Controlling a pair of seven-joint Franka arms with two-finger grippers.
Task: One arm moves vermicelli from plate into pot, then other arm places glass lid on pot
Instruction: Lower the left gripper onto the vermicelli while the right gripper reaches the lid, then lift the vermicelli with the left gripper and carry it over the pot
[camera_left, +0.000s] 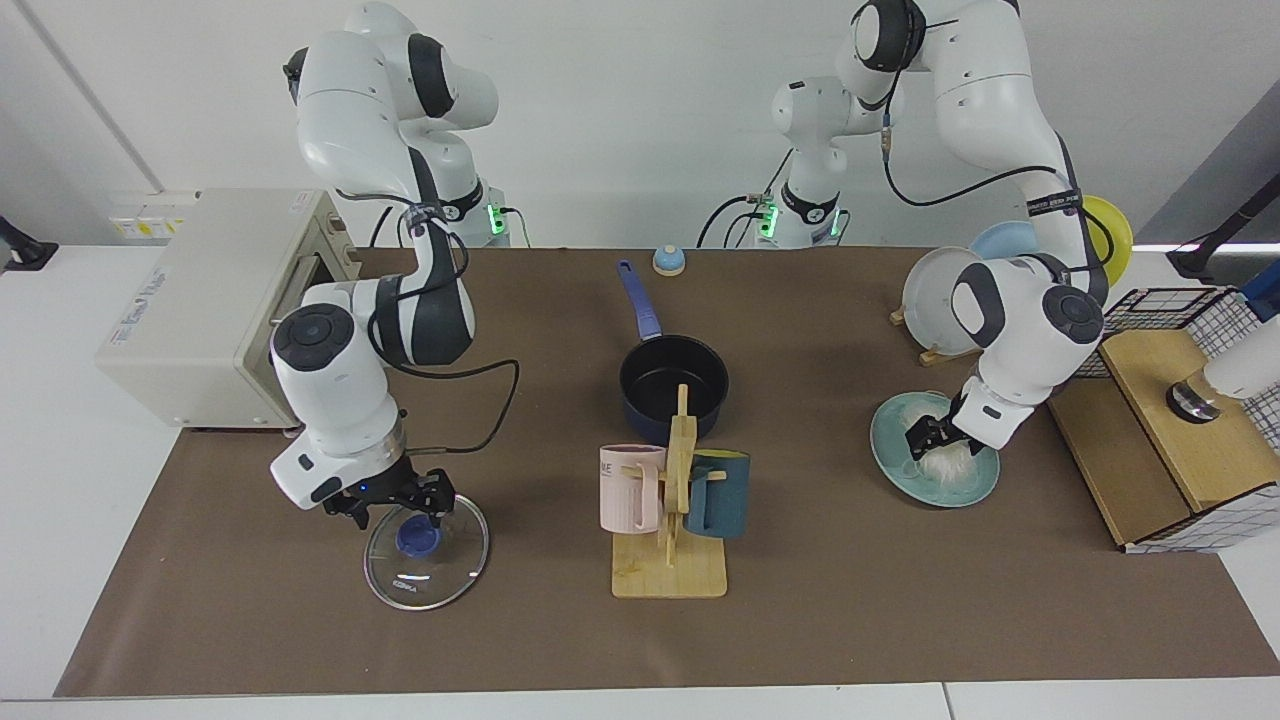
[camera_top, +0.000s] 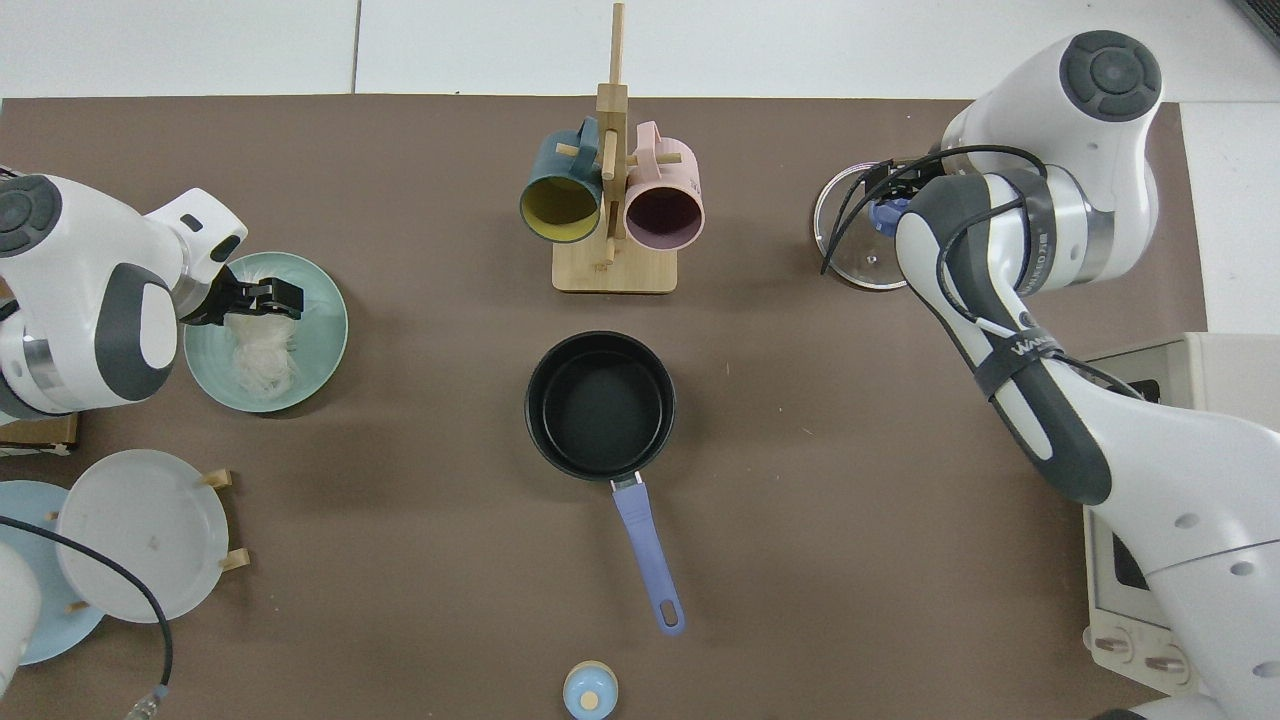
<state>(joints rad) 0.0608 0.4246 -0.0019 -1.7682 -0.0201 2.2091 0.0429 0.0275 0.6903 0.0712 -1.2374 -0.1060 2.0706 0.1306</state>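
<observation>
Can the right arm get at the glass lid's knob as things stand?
Probably yes. The right gripper hangs directly above the knob of the glass lid, jaws open, and nothing lies between them. The mug rack stands well to the side.

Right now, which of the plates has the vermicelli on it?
The teal plate, lying flat on the table under the left gripper. The grey, light-blue and yellow plates stand in the rack, bare.
</observation>
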